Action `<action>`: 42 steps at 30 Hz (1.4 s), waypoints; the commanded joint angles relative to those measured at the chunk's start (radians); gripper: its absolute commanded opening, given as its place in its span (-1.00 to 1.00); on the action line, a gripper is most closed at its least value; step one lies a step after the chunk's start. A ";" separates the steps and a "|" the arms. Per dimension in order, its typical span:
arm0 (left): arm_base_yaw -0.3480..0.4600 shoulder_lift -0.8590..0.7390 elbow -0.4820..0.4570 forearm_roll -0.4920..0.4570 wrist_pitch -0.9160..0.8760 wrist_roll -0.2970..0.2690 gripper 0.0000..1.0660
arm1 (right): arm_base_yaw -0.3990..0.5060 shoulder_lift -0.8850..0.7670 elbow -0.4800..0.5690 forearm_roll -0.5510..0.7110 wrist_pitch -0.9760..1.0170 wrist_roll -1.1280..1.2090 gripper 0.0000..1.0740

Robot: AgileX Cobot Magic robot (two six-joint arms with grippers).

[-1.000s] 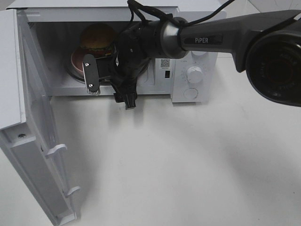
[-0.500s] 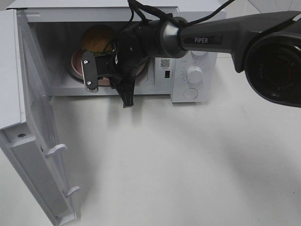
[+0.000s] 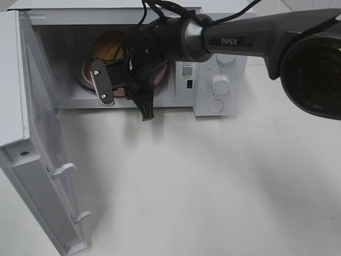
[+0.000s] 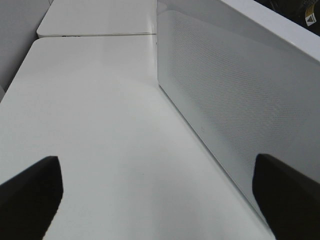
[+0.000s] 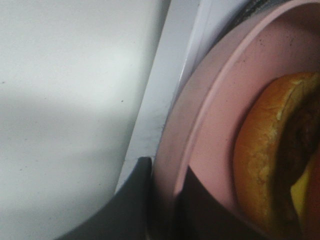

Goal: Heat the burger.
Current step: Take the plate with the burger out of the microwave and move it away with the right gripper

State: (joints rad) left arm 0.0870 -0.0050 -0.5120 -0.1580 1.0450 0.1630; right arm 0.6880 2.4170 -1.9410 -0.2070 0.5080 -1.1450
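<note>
High view: microwave point(image 3: 218, 85) at the far edge of the surface point(image 3: 213, 186), door point(image 3: 32, 160) swung wide. Burger point(image 3: 109, 45) sits on pink plate point(image 3: 88, 72) inside the cavity, right gripper point(image 3: 114, 82) at the plate rim.

Left wrist: left gripper point(image 4: 160, 200) spread open, holding nothing, beside the door.

Right wrist: jaws clamped on the plate rim.

Burger is in; left: draw the plate out with the burger on it.

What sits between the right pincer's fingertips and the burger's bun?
Only bare pink plate: the right pincer clamps its rim, and the golden-brown burger lies further in, per the right wrist view.
</note>
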 commanded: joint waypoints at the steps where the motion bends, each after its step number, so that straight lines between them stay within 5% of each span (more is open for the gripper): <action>1: 0.002 -0.010 0.004 0.000 -0.001 -0.004 0.83 | 0.010 -0.010 0.008 0.024 0.078 -0.013 -1.00; 16: 0.002 -0.010 0.004 0.000 -0.001 -0.004 0.83 | 0.035 -0.107 0.135 0.024 0.033 -0.025 -1.00; 42: 0.002 -0.010 0.004 0.000 -0.001 -0.004 0.83 | 0.084 -0.337 0.510 -0.003 -0.273 -0.036 -1.00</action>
State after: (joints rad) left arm 0.0870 -0.0050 -0.5120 -0.1570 1.0450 0.1630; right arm 0.7640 2.1210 -1.4510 -0.1970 0.3080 -1.1600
